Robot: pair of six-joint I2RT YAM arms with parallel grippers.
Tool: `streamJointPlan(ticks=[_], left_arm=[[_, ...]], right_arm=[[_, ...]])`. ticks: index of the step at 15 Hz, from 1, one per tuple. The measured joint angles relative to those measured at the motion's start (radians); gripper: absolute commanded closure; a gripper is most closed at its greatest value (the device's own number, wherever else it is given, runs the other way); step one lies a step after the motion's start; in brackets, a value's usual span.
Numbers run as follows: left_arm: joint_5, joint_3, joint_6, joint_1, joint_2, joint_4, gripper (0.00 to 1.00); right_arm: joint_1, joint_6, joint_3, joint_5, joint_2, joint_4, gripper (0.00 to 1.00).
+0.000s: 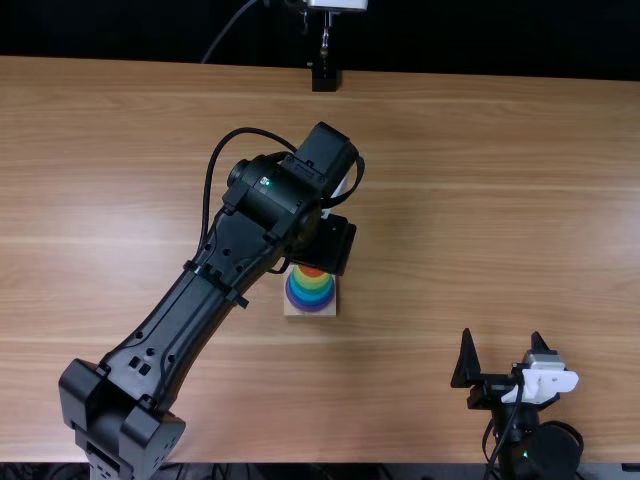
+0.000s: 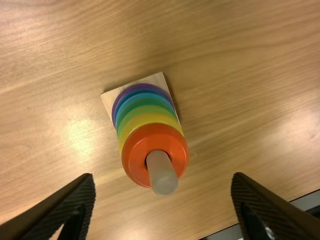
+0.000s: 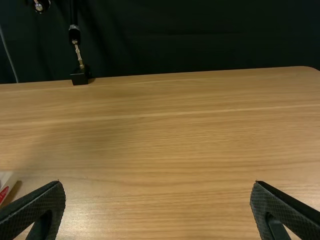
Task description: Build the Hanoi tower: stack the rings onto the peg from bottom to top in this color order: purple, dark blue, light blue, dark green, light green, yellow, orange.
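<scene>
Overhead, the left gripper (image 1: 325, 245) sits by the tower near the middle of the table (image 1: 480, 200); its fingers are spread wide, with nothing pinched between them. From the left wrist, the pale peg (image 2: 163, 175) appears between those fingers, touching neither. An orange ring (image 2: 132, 155) is on top, the peg sticking up through it. Yellow (image 2: 150, 118), green, blue and purple rings (image 2: 120, 97) show below, on a square wooden base (image 2: 159, 80); I cannot tell every shade apart. The left arm (image 1: 190, 310) slants in from the near edge and hides the base's far side from above. Toward the table's near right corner, the right gripper (image 1: 501, 333) is spread and empty. A black stand (image 1: 325, 78) is at the far edge.
</scene>
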Motion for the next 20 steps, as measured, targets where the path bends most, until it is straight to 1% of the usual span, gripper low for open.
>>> streamJointPlan(ticks=[3, 4, 5, 8, 9, 11, 12, 13, 14, 15, 16, 18, 19, 20], left_arm=[[0.0, 0.0, 0.001, 0.015, 0.0, 0.121, 0.0], [0.001, 0.0, 0.0, 0.036, -0.002, 0.155, 0.0], [0.003, -0.023, 0.0, 0.071, -0.022, 0.195, 0.0], [-0.001, -0.245, -0.004, 0.232, -0.203, 0.385, 0.0], [-0.001, -0.334, -0.003, 0.277, -0.274, 0.476, 0.0], [-0.004, -0.521, -0.004, 0.342, -0.396, 0.602, 0.0], [-0.011, -0.601, -0.003, 0.375, -0.447, 0.62, 0.0], [-0.024, -0.682, -0.004, 0.418, -0.508, 0.633, 0.0], [-0.038, -0.773, -0.003, 0.477, -0.583, 0.652, 0.0], [-0.05, -0.841, -0.002, 0.526, -0.644, 0.714, 0.0], [-0.058, -0.901, -0.003, 0.562, -0.705, 0.818, 0.0], [-0.06, -1.05, 0.001, 0.571, -0.85, 1.029, 0.0], [-0.056, -1.146, 0.012, 0.578, -0.937, 1.133, 0.0], [-0.056, -1.252, 0.042, 0.591, -1.028, 1.235, 0.0]], right_arm=[[0.0, 0.0, 0.0, 0.0, 0.0, 0.0, 0.0], [0.0, 0.0, 0.0, 0.0, 0.0, 0.0, 0.0], [0.0, 0.0, 0.0, 0.0, 0.0, 0.0, 0.0], [0.0, 0.0, 0.0, 0.0, 0.0, 0.0, 0.0], [0.0, 0.0, 0.0, 0.0, 0.0, 0.0, 0.0], [0.0, 0.0, 0.0, 0.0, 0.0, 0.0, 0.0], [0.0, 0.0, 0.0, 0.0, 0.0, 0.0, 0.0], [0.0, 0.0, 0.0, 0.0, 0.0, 0.0, 0.0], [0.0, 0.0, 0.0, 0.0, 0.0, 0.0, 0.0], [0.0, 0.0, 0.0, 0.0, 0.0, 0.0, 0.0], [0.0, 0.0, 0.0, 0.0, 0.0, 0.0, 0.0], [0.0, 0.0, 0.0, 0.0, 0.0, 0.0, 0.0], [0.0, 0.0, 0.0, 0.0, 0.0, 0.0, 0.0], [0.0, 0.0, 0.0, 0.0, 0.0, 0.0, 0.0]])
